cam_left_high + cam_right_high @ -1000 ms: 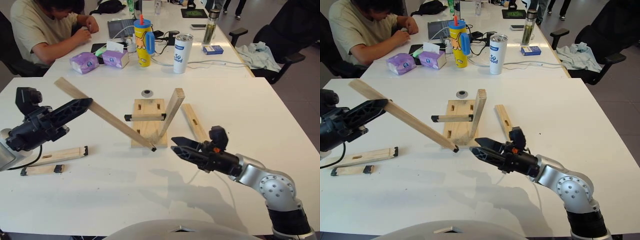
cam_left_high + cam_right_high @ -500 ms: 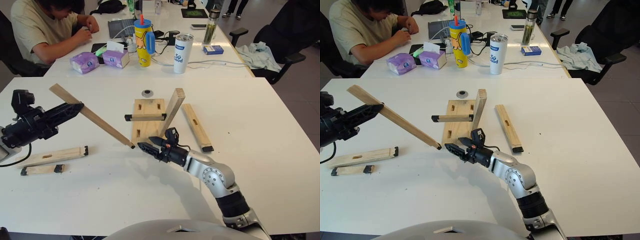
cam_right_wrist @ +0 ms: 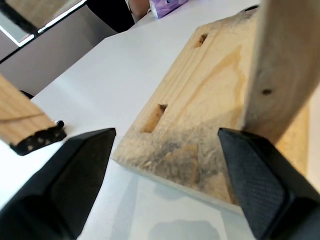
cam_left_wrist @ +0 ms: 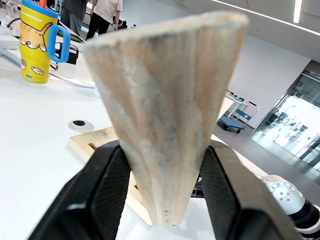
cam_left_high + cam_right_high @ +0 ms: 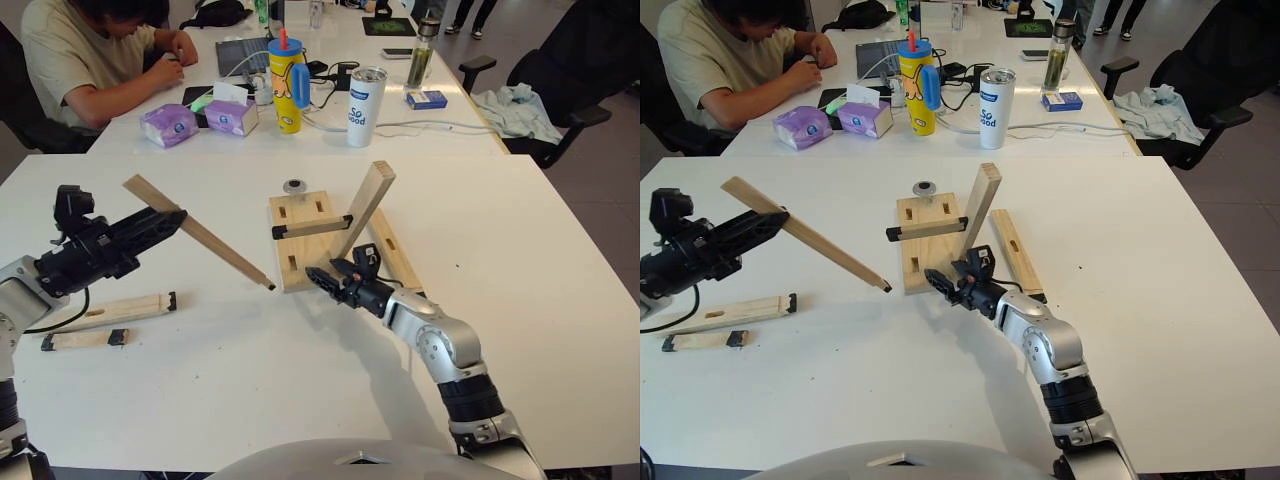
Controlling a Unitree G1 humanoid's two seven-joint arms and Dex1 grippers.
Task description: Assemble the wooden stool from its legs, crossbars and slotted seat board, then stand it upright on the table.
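Stool part-built: seat board point(image 5: 298, 252) lies flat mid-table point(image 5: 250, 370). One fitted leg point(image 5: 366, 205) stands in it at a lean, with a crossbar point(image 5: 312, 227) running from that leg across the board.

- Your left end effector point(image 5: 170, 217) is clamped on the upper part of a second leg point(image 5: 222, 248). That leg is held in the air, its black-tipped low end pointing at the board's near-left corner, apart from it.
- Right end effector point(image 5: 318, 278) is spread wide at the board's near corner, by the fitted leg's foot, gripping nothing.
- A loose leg point(image 5: 388, 240) lies just right of the board. A slotted leg point(image 5: 110, 311) and a short crossbar point(image 5: 85, 339) lie well to the left.

Judgement: the parts look light, stiff and smooth. The joints seem loose, so the leaning leg may topple. Grip legs mid-length across the flat faces, and steady the board by its edge.
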